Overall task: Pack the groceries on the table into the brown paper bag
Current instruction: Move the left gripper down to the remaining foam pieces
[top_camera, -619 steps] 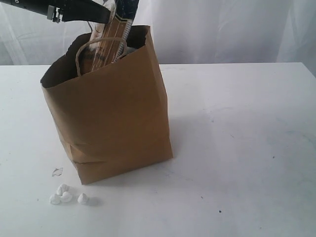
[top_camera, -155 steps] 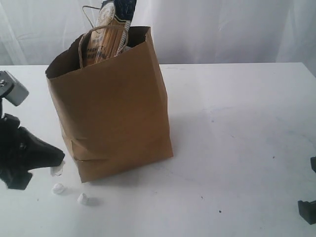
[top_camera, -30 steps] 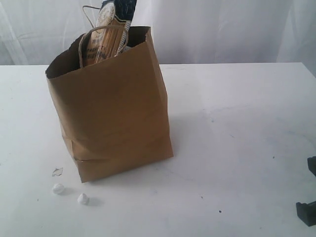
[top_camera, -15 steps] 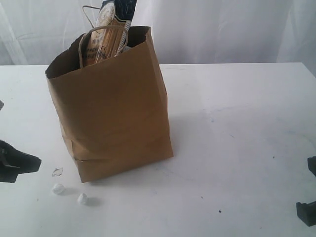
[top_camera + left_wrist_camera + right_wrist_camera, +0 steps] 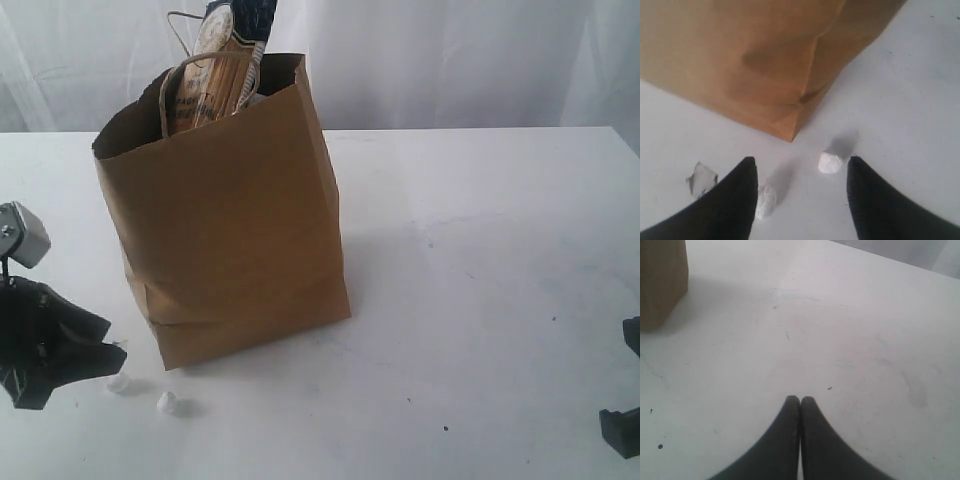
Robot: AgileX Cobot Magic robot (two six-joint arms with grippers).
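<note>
The brown paper bag [image 5: 225, 215] stands upright on the table [image 5: 480, 250], with the long spaghetti packet [image 5: 215, 65] sticking out of its top. Two small white lumps lie by the bag's front left corner, one [image 5: 118, 382] nearer the left and one [image 5: 167, 403] further right. My left gripper [image 5: 112, 345] hangs open just above them. In the left wrist view one lump [image 5: 831, 162] lies between the fingers, near one fingertip [image 5: 855, 165]. The other lump [image 5: 765, 200] lies against the opposite finger. My right gripper [image 5: 800, 399] is shut and holds nothing, low at the table's right front.
A small greyish scrap [image 5: 702, 177] lies on the table just outside the left fingers. The bag's bottom corner [image 5: 792, 132] is a short way beyond the lumps. The right arm [image 5: 622, 425] shows only at the exterior view's lower right edge. A white curtain hangs behind the table.
My left gripper has come in from the left edge toward the two lumps and its jaws have stayed part open. The right gripper has moved and turned, the bag has not moved, and there are now two lumps where there were about four.
</note>
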